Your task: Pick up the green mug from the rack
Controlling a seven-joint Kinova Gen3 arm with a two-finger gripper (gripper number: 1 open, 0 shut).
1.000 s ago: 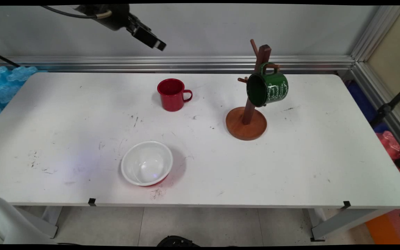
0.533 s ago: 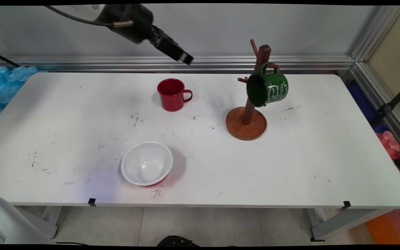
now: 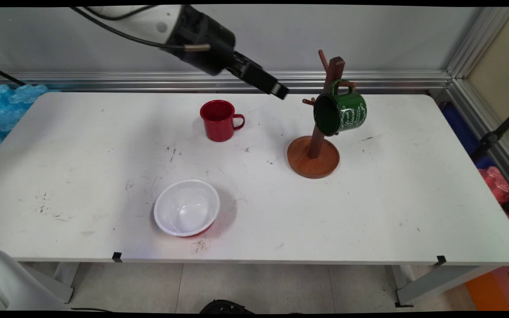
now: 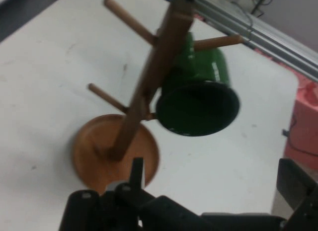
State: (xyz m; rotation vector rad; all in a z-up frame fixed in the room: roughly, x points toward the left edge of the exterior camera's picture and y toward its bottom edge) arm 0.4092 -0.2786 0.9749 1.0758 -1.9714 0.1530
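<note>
White counter (image 3: 369, 212), grey wall behind. End effector (image 3: 276, 89) up in the air near wooden mug tree (image 3: 314, 150), fingers apart, empty. Green mug (image 3: 340, 112) hung on a peg; red mug (image 3: 219, 120) and white bowl (image 3: 187, 206) on counter, untouched.

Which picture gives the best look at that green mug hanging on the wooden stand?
The main view: the green mug shows sharply, hung by its handle on a peg of the wooden stand, white lettering visible. The hand view shows the mug closer but blurred, mostly its dark opening.
</note>
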